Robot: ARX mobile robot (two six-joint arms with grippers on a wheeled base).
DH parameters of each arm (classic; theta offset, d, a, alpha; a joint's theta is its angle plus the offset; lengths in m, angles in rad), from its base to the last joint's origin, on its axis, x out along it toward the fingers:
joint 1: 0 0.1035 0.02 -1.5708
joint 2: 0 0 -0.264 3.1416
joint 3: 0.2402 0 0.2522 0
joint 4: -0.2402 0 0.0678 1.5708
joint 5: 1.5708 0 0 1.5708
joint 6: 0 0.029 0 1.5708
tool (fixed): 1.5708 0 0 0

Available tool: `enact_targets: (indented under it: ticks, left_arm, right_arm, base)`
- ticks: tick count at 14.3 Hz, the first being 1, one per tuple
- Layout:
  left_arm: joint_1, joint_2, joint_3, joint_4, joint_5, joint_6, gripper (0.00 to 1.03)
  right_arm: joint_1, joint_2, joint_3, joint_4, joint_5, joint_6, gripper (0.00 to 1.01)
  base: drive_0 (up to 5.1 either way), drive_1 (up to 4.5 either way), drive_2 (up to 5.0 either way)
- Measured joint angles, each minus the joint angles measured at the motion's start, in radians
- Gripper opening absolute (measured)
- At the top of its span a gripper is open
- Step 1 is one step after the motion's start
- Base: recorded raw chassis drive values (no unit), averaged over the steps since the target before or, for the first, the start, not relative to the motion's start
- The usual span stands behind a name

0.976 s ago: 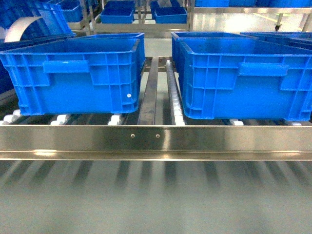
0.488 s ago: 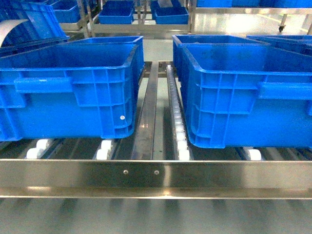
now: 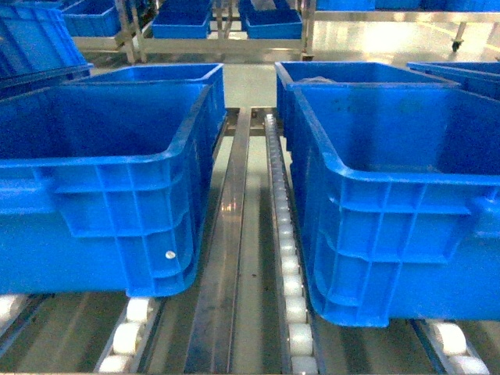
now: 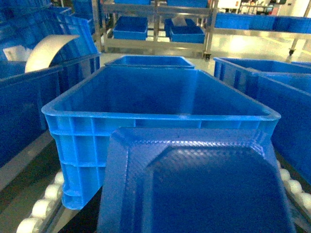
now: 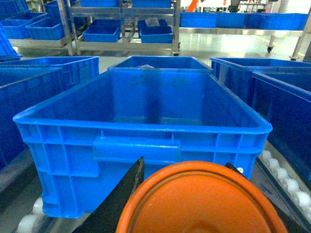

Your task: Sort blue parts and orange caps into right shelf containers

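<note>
A textured blue part (image 4: 194,189) fills the bottom of the left wrist view. It is held up in front of an empty blue crate (image 4: 155,114) and hides the left gripper's fingers. In the right wrist view a round orange cap (image 5: 201,204) sits between the black fingers (image 5: 127,189) of my right gripper (image 5: 184,171), which is shut on it, just short of another empty blue crate (image 5: 141,141). The head view shows those two crates, the left one (image 3: 101,195) and the right one (image 3: 406,226), side by side on the shelf. Neither gripper shows there.
White rollers (image 3: 287,266) and a steel divider strip (image 3: 226,258) run between the crates. More blue crates (image 3: 187,74) stand behind them and on racks (image 3: 219,39) across the aisle. A curved white sheet (image 4: 48,48) sticks out of a crate at the left.
The head view has closed in on the shelf. The two crates have grown much larger and the steel front rail has dropped out of view.
</note>
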Motion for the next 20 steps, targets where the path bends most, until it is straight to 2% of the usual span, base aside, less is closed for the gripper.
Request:
enact_targets:
  ticks: [1,20]
  left_arm:
    - [0.0,0.0,0.0,0.009,0.0,0.0,0.41]
    - [0.0,0.0,0.0,0.007,0.0,0.0,0.41]
  right_arm:
    - [0.0,0.0,0.0,0.009,0.0,0.0,0.42]
    - [0.0,0.0,0.0,0.004,0.0,0.0,0.42]
  base:
    - [0.1,4.38,-4.2]
    - [0.0,0.0,0.0]
